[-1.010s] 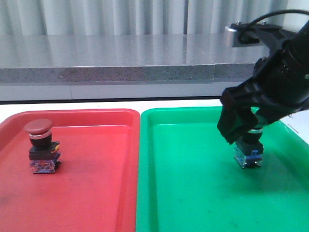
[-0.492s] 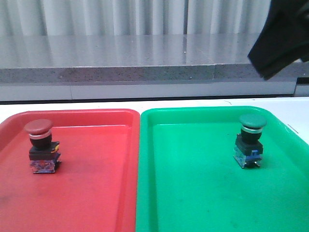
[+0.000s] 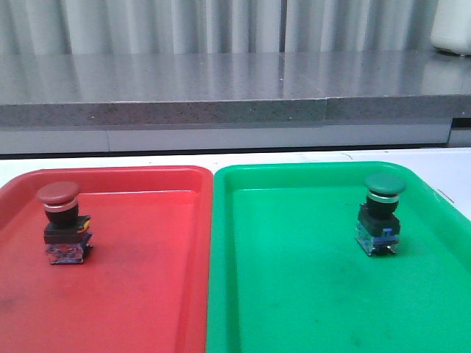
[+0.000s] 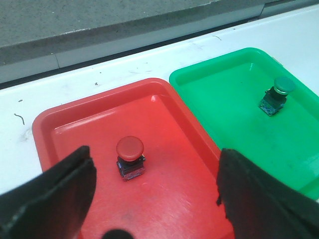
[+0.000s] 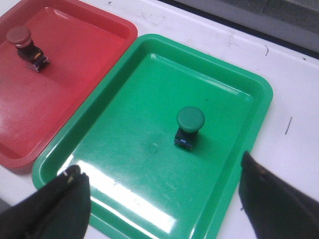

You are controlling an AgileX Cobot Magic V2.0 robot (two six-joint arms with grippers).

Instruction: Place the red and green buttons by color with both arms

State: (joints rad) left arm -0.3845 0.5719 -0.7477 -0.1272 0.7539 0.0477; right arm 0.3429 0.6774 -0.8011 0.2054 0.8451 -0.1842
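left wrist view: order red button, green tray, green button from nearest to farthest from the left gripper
1. red button, in the red tray straight ahead of the left gripper
2. green tray, its near rim beside the red tray
3. green button, on the green tray's far side

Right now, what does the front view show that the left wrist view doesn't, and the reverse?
Front only: the pale ribbed curtain behind the table. Left wrist only: the open left hand, its dark fingers spread. Both: the red-capped push button standing in the red plastic tray, and the green-capped push button in the green plastic tray.
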